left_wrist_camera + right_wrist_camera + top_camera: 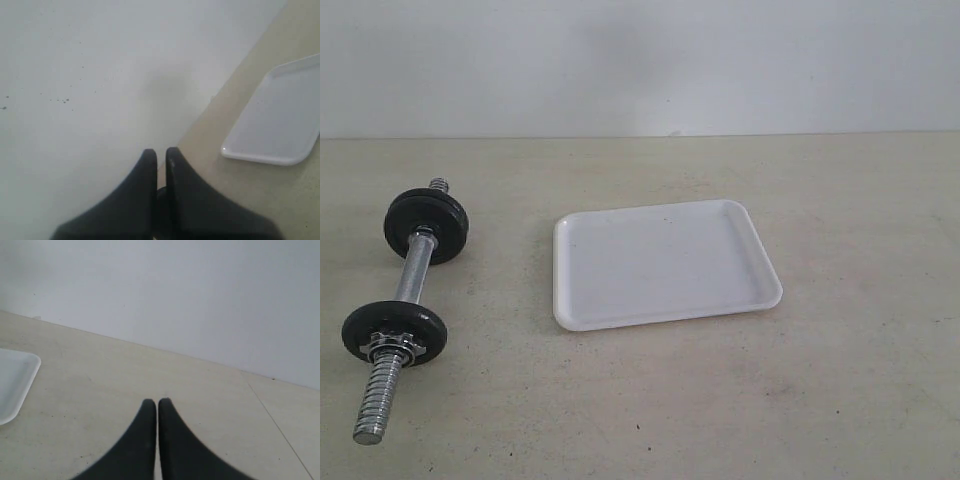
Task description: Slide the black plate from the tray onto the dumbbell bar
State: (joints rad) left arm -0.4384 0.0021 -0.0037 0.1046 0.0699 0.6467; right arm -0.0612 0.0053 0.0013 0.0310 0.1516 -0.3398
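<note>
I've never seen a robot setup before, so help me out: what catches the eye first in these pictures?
In the exterior view, the chrome dumbbell bar lies on the left of the table, with a far black plate and a near black plate on it. A white tray sits mid-table, nothing on it. In the wrist views, the left pincer and the right pincer are dark and shut, holding nothing.

We see a pale beige table, its top scuffed and faintly stained. The white tray lies flat on it near the middle. Well apart to the tray's left lies the dumbbell bar, angled front to back and propped on the far black plate and the near black plate, both threaded onto it.
</note>
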